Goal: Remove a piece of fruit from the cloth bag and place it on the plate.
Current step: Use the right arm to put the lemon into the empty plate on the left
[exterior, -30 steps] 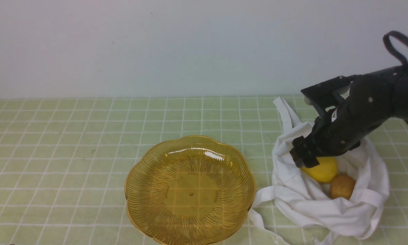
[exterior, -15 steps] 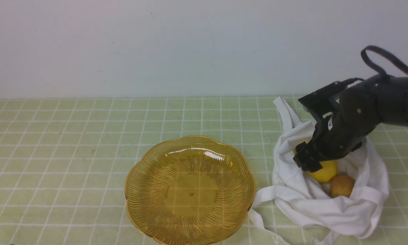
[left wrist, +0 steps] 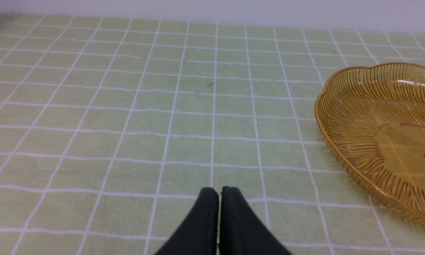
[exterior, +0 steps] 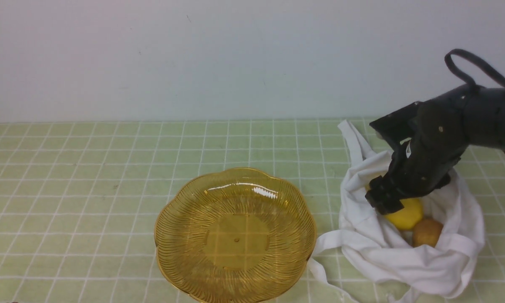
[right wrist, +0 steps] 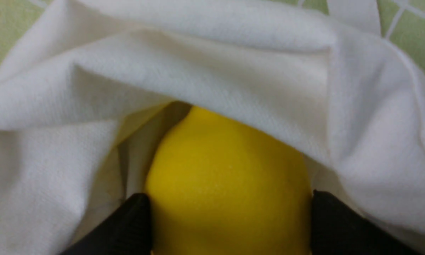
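The plate (exterior: 235, 240) sits on the table (exterior: 88, 189), and the cloth bag (exterior: 404, 265) lies on the same table just right of the plate, with a strap just beside the plate's rim. Inside the bag's open mouth lies the lemon (exterior: 409, 215); a smaller round fruit (exterior: 427, 232) touches it on the side farther from the plate and nearer the robot. The right gripper (exterior: 383, 201) reaches into the bag from the side away from the plate, one finger against each side of the lemon.

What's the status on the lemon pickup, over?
Left claw shut, holding nothing. Right claw gripping the lemon inside the cloth bag. Bag fold drapes over the lemon; brown fruit right beside it.
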`<state>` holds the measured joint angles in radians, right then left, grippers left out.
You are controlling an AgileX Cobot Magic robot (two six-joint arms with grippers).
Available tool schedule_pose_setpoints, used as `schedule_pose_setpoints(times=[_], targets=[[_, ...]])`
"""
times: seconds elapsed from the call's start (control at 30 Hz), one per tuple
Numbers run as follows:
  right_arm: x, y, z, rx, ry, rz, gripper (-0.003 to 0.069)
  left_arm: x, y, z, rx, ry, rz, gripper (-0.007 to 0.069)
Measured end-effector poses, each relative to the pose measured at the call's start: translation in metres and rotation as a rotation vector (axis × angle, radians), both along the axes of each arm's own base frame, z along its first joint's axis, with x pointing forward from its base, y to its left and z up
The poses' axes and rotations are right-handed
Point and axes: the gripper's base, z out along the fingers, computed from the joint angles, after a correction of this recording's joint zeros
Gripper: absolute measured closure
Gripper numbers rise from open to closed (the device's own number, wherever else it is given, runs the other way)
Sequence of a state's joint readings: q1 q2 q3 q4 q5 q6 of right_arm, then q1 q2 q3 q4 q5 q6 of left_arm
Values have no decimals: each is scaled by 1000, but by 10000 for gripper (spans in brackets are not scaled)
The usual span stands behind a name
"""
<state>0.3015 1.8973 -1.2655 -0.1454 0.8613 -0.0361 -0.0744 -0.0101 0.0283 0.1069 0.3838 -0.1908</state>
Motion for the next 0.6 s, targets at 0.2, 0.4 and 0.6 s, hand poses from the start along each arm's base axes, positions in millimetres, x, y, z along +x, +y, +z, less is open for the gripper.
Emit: schedule_pose_setpoints(times=[0.2,0.4,0.6], targets=[[5,2,23,2,56,-39,142,0,0,0,0,0,0,632],[10,4,50,0,98,-62,142,0,0,0,0,0,0,632],[8,8,74,56,74,-75,142,0,0,0,0,0,0,632]])
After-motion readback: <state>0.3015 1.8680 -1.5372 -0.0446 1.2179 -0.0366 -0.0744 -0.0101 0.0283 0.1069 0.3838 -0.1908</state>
